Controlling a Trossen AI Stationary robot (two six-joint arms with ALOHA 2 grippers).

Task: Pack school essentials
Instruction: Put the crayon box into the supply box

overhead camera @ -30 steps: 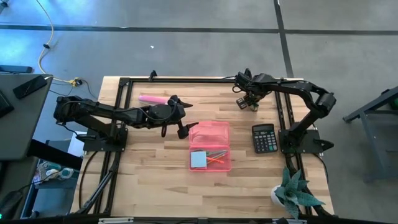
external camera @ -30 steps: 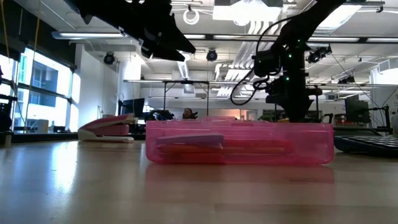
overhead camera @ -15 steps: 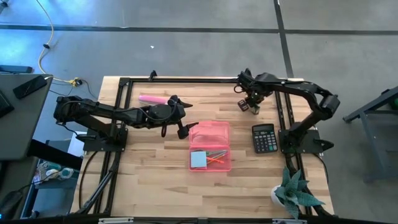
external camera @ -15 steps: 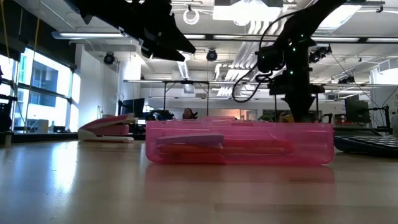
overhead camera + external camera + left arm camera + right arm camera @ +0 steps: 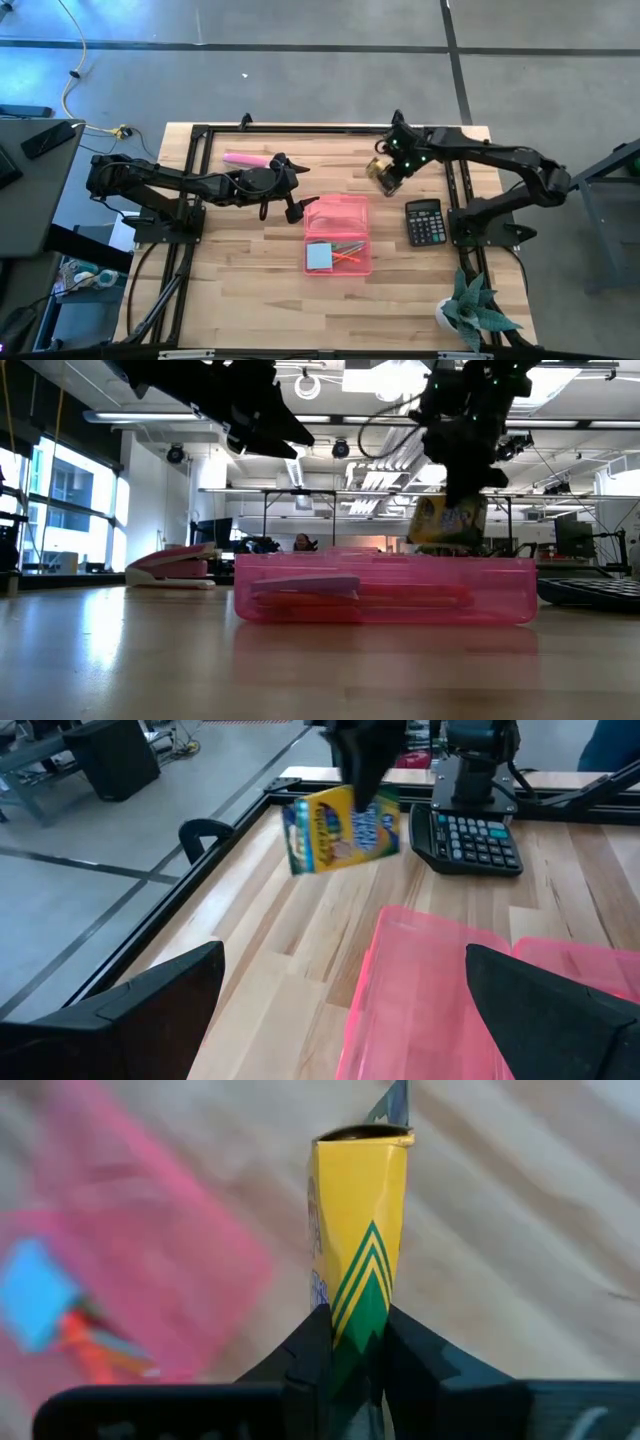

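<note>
From above, my right gripper [image 5: 384, 170] is clamped on the small yellow-green box [image 5: 379, 171] and holds it off the bench [image 5: 240, 280], near the far right corner of the pink case [image 5: 338, 234] and beyond the black calculator [image 5: 424, 221]. My left gripper [image 5: 293, 205] waits with its jaws spread wide just beside the case's left edge, with the pink oblong bar [image 5: 245, 158] lying farther back. In the case's near half I can see the light-blue square note pad [image 5: 320, 256] and the orange-red pen [image 5: 349, 258] next to it. From bench height, the box [image 5: 449, 520] hangs under my right gripper above the case's far wall [image 5: 385, 590], clear of it. Through my left wrist camera, the box [image 5: 341, 827] shows tilted in the air, pinched from its upper end, with the calculator [image 5: 474, 838] behind it and the case [image 5: 480, 1000] open below. Through my right wrist camera, my two fingers [image 5: 312, 1350] squeeze the broad faces of the box [image 5: 360, 1230], with the case [image 5: 120, 1270] blurred off to one side. I judge this as the carrying step: the box is lifted but not yet packed. Next I should bring it over an empty part of the case, lower it and let go.
</note>
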